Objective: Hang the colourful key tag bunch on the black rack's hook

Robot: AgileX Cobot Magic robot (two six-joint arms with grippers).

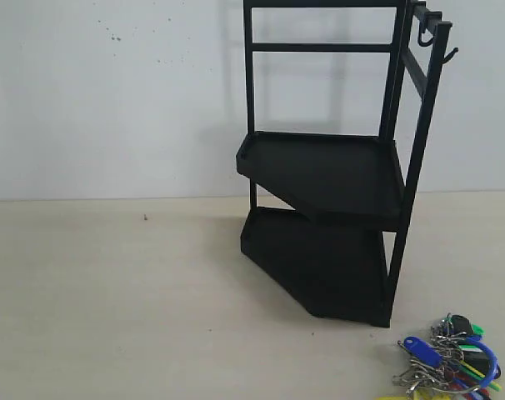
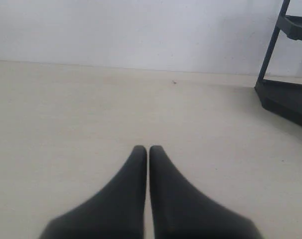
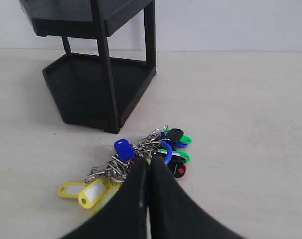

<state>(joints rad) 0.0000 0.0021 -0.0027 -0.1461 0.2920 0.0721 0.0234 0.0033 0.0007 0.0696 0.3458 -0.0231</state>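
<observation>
The colourful key tag bunch (image 1: 449,360) lies flat on the table, just in front of the black rack (image 1: 336,179) and near its front corner upright. High on that upright the tiny hook (image 1: 451,55) sticks out, with nothing on it. In the right wrist view my right gripper (image 3: 149,162) is shut and empty, its tips at the near edge of the bunch (image 3: 125,149), partly covering it. In the left wrist view my left gripper (image 2: 148,149) is shut over bare table, with the rack (image 2: 285,94) well off to one side. Neither gripper shows in the exterior view.
A pale wooden table (image 1: 111,292) runs back to a white wall (image 1: 111,92) behind the rack. A curled J-hook (image 1: 425,35) hangs from the rack's top side rail. The rack's lower tray (image 3: 91,89) stands close beyond the bunch.
</observation>
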